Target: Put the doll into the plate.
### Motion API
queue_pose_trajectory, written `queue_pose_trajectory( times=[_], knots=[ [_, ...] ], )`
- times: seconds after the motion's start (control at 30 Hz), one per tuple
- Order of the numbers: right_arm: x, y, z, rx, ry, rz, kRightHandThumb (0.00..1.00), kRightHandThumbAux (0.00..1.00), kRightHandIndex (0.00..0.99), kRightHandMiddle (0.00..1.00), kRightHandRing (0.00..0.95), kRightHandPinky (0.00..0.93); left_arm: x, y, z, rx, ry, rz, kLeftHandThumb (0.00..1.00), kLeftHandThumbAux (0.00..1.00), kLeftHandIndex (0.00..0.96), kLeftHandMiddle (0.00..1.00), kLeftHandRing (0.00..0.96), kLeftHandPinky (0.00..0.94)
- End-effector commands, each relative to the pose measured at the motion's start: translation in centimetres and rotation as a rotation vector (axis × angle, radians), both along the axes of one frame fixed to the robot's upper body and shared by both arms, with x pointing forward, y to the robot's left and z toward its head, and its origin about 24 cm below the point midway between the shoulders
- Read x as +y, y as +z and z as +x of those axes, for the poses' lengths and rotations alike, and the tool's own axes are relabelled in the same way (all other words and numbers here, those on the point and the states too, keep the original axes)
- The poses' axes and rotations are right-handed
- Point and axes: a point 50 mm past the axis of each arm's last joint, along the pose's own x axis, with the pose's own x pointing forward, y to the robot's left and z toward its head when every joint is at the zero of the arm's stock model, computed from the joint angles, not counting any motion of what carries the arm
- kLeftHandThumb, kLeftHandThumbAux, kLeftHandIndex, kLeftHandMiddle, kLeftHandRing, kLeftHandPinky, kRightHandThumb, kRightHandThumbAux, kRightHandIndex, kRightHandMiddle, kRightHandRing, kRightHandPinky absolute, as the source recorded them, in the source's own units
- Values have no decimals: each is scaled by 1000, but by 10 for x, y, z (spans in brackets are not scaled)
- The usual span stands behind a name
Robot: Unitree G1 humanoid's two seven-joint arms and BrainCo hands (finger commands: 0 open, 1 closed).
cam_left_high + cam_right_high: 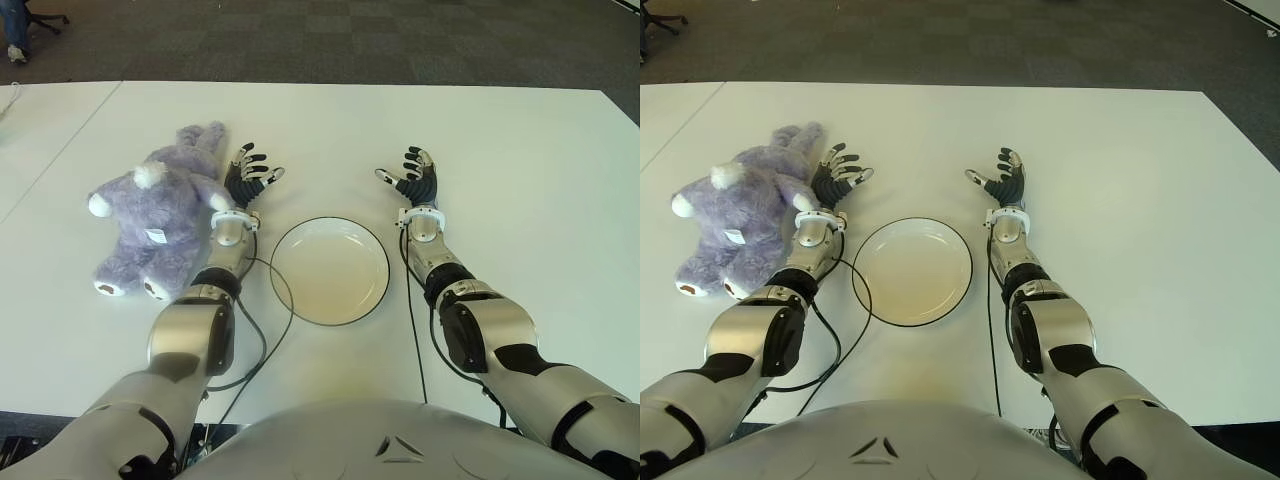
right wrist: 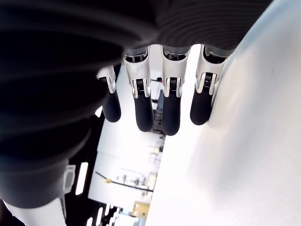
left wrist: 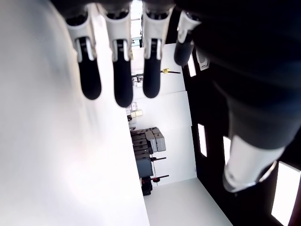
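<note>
At the far left edge of the head views a person's leg [image 1: 16, 30] and part of a chair base [image 1: 45, 20] are cut off by the frame on the dark carpeted floor [image 1: 400, 40] beyond the white counter [image 1: 520, 180]. On the counter's left side lies the doll [image 1: 155, 215], a purple plush animal sprawled with its white-tipped feet toward me and a small white tag on its body; I cannot make out its face from here. Just to its right is my left hand [image 1: 250, 178], palm toward the plate side, fingers [image 3: 120, 89] spread and straight, holding nothing; its wrist shows right against the doll's flank, though I cannot tell whether they actually touch. My left wrist view shows only the dark fingertips hanging over bare white counter and a blurred room beyond, with the thumb [image 3: 249, 160] cut off at the frame, and the doll is out of its sight. Next, in the middle, the plate [image 1: 375, 290] sits flat, white with a dark rim, nothing in it, and a black cable [image 1: 262, 345] from my left forearm curves beside its left edge. To the right of the plate is my right hand [image 1: 412, 178], likewise spread wide and holding nothing, well apart from the doll. Its wrist view shows four straight fingers [image 2: 143, 113] above the counter, the palm hidden in shadow.
</note>
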Motion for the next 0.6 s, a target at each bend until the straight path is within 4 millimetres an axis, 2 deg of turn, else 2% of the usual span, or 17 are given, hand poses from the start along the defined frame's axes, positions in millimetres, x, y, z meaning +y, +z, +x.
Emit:
queue_pose_trajectory(
  times=[0.03, 0.43, 0.6],
  knots=[
    [-12, -87, -71, 402, -53, -7, 0, 789, 174, 232, 237, 242, -1, -71, -57, 357, 31, -23, 30, 738, 128, 265, 324, 351],
    [-9, -88, -71, 414, -59, -5, 0, 763, 161, 217, 220, 213, 0, -71, -57, 350, 24, -12, 34, 729, 118, 258, 318, 348],
    [-8, -88, -71, 419, -60, -12, 0, 760, 160, 216, 220, 222, 0, -69, -57, 318, 4, 68, 36, 741, 121, 248, 313, 350]
  ],
)
